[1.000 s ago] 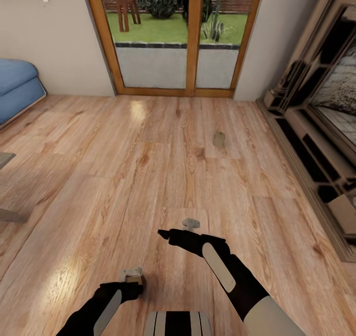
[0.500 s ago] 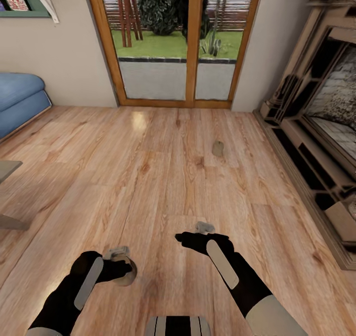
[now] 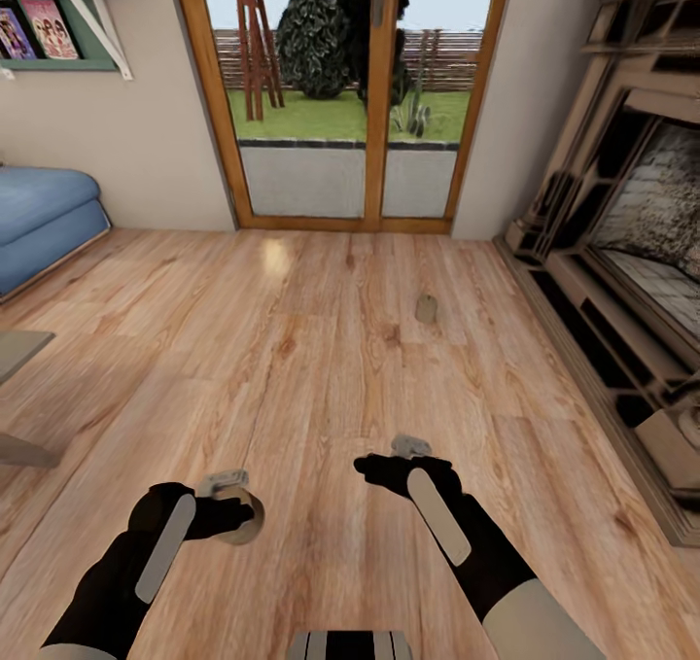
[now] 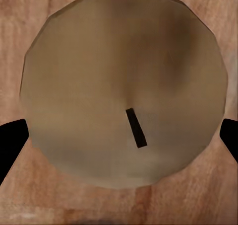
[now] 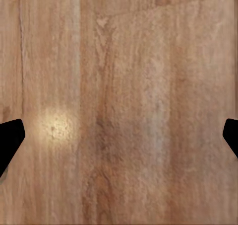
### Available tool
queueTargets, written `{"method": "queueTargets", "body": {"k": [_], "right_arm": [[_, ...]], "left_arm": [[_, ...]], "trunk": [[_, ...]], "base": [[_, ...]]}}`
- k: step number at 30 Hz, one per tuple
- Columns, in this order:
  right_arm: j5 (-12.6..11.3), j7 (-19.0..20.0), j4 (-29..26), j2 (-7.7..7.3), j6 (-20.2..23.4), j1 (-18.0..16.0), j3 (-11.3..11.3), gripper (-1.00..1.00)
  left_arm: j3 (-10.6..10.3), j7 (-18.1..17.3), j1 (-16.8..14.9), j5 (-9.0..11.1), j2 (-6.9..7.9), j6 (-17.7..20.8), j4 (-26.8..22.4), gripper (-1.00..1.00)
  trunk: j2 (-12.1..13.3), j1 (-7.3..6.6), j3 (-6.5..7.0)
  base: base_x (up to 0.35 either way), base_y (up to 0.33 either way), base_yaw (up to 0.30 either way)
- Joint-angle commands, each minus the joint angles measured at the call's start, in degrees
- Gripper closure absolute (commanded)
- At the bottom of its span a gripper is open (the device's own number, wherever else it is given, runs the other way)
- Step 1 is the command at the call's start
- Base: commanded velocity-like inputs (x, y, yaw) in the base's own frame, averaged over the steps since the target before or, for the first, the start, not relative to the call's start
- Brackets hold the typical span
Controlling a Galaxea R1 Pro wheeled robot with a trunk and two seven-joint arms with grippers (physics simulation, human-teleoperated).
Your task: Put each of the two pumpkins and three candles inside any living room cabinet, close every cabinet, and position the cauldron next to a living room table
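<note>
A squat grey-brown candle [image 3: 240, 525] sits between the fingers of my left gripper [image 3: 233, 501], low over the wood floor at the lower left. In the left wrist view the candle's round top [image 4: 119, 86] with its dark wick spans the whole gap, and the left gripper [image 4: 119, 145] is shut on it. A second candle [image 3: 426, 308] stands alone on the floor ahead, towards the right. My right gripper [image 3: 391, 454] hovers open over bare floorboards, and the right wrist view shows the right gripper [image 5: 119, 140] with nothing between its fingertips.
The ornate beige fireplace surround [image 3: 622, 281] runs along the right wall. A glass patio door [image 3: 350, 96] is straight ahead. A blue sofa [image 3: 44, 218] and a table corner [image 3: 15, 349] stand at the left, with a wall shelf [image 3: 58, 18] above.
The head camera has tilted up, showing more wall and door. My left arm shifted slightly to the left with the candle in its grip. The right gripper shifted slightly right.
</note>
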Motion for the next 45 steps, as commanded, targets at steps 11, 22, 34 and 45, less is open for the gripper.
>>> {"method": "queueTargets", "body": {"k": [11,22,34,45], "right_arm": [[-0.7,-1.8,-1.3,0.13,1.3,0.0,0.1,-1.00],[-0.7,-1.7,-1.5,-0.02,5.4,0.0,-2.6,-1.00],[-0.7,-1.7,-1.2,-0.04,5.4,0.0,-3.2,-1.00],[-0.7,-1.6,-1.1,-0.18,5.2,0.0,-3.2,-1.00]], "left_arm": [[0.3,1.9,0.0,0.1,-0.22,-0.1,0.0,1.00],[0.5,1.9,-0.1,0.1,-0.19,-0.1,0.0,1.00],[0.5,1.9,-0.1,0.0,-0.17,-0.2,0.0,1.00],[0.4,1.9,-0.1,0.2,-0.13,0.0,-0.1,1.00]], "trunk": [[0.2,-0.28,2.44],[3.0,-1.93,3.76],[7.8,-4.56,4.78],[8.6,-5.00,4.09]], "base": [[0.000,0.000,0.000],[0.000,0.000,0.000],[0.000,0.000,0.000],[0.029,0.000,0.000]]}}
